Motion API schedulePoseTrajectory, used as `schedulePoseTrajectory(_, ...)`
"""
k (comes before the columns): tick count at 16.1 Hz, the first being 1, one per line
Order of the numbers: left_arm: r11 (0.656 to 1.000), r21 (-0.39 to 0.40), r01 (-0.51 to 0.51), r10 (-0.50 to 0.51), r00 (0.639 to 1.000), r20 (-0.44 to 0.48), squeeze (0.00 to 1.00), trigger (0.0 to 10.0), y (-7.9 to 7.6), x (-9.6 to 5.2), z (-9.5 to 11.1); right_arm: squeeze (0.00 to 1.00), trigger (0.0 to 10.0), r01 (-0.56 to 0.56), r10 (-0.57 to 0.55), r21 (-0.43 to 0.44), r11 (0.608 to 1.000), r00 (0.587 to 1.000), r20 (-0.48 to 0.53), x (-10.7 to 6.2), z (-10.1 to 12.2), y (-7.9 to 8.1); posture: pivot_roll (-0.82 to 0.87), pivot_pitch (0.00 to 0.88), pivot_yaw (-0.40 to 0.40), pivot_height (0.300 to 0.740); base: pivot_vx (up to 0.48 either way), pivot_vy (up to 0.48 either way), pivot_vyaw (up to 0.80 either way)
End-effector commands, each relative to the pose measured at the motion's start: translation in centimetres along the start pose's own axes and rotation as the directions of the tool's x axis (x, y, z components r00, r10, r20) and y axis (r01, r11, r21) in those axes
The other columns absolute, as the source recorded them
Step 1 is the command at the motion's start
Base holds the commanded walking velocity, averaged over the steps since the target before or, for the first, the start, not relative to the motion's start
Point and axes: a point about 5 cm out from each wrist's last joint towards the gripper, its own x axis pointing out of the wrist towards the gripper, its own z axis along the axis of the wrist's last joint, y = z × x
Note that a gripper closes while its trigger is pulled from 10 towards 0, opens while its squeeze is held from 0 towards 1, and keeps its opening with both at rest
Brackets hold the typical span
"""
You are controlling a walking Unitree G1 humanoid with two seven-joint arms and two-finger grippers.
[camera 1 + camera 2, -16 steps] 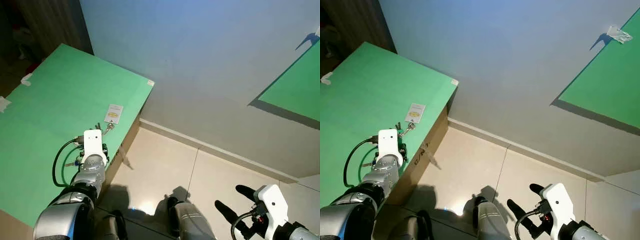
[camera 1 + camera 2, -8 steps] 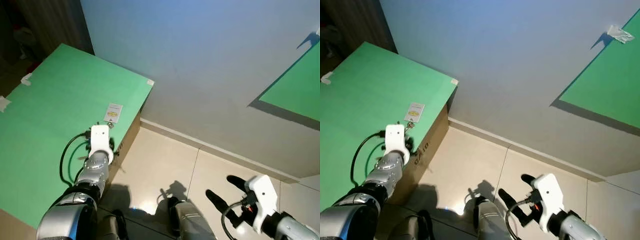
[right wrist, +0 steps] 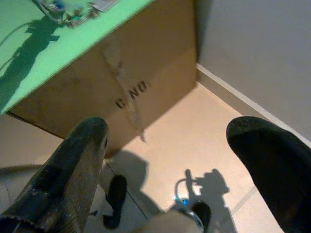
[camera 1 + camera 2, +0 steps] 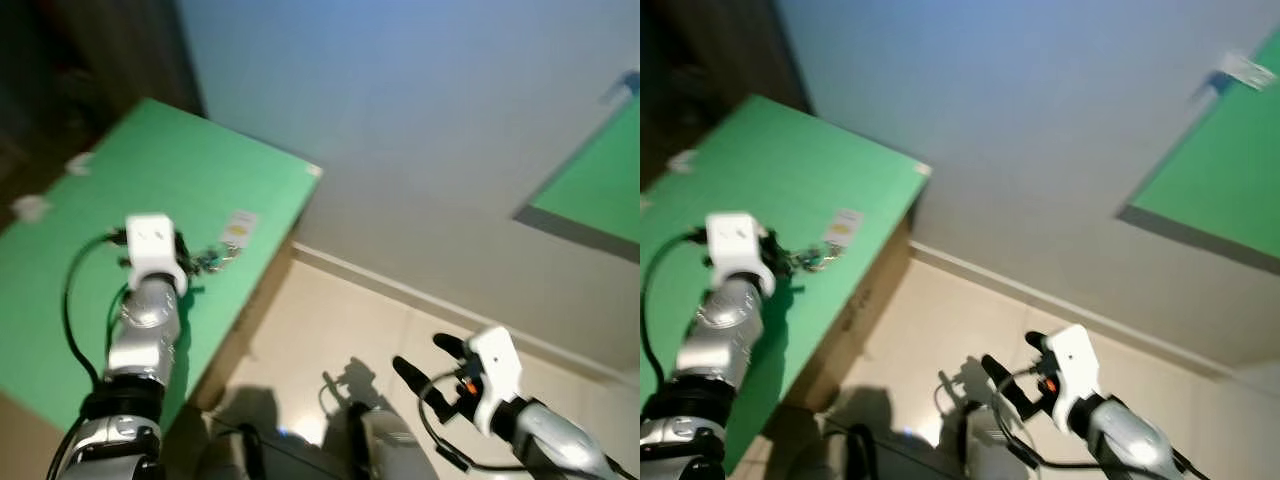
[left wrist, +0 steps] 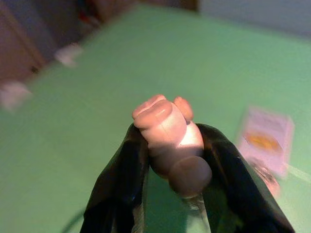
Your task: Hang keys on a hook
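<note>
Right gripper (image 4: 428,364) high over tiled floor (image 4: 330,320), beside the cardboard box (image 3: 121,82), fingers spread apart, holding nothing. Left gripper (image 5: 170,160) above the box's green top (image 4: 90,250), clamped on pinkish fob of keys (image 4: 212,262). Other keys lying on the green top, near white card (image 4: 238,227) by its edge.

A green-topped desk (image 4: 90,250) with brown cardboard-like sides (image 3: 121,87) stands against a pale blue-grey wall (image 4: 400,120). Beige floor tiles (image 4: 330,320) meet a light skirting board (image 4: 400,290). A green panel (image 4: 595,190) hangs on the wall.
</note>
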Motion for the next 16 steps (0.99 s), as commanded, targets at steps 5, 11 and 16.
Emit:
schedulePoseTrajectory(5, 0.877, -0.139, 0.46, -0.395, 0.855, 0.336, 0.0, 0.0, -6.5, -2.8, 6.8, 0.0, 10.0, 0.213, -0.203, -0.032, 0.977, 0.959, 0.197, 6.0, 4.4, -2.6, -0.23, 0.01, 0.075, 0.74, 0.0, 0.0, 0.0)
schedulePoseTrajectory(11, 0.899, -0.059, 0.433, -0.422, 0.895, 0.143, 0.0, 0.0, -3.9, -8.3, -2.2, 0.0, 10.0, 0.373, -0.349, -0.011, 0.928, 0.877, 0.33, 5.5, 5.2, -3.4, -0.25, 0.0, 0.141, 0.74, 0.0, 0.0, 0.0)
schedulePoseTrajectory(16, 0.89, -0.061, 0.452, -0.451, 0.892, 0.032, 0.0, 0.0, -3.4, -13.7, -6.1, 0.0, 10.0, 0.42, -0.398, -0.02, 0.907, 0.872, 0.285, 1.6, 1.6, -3.8, -0.23, 0.0, 0.115, 0.74, 0.0, 0.0, 0.0)
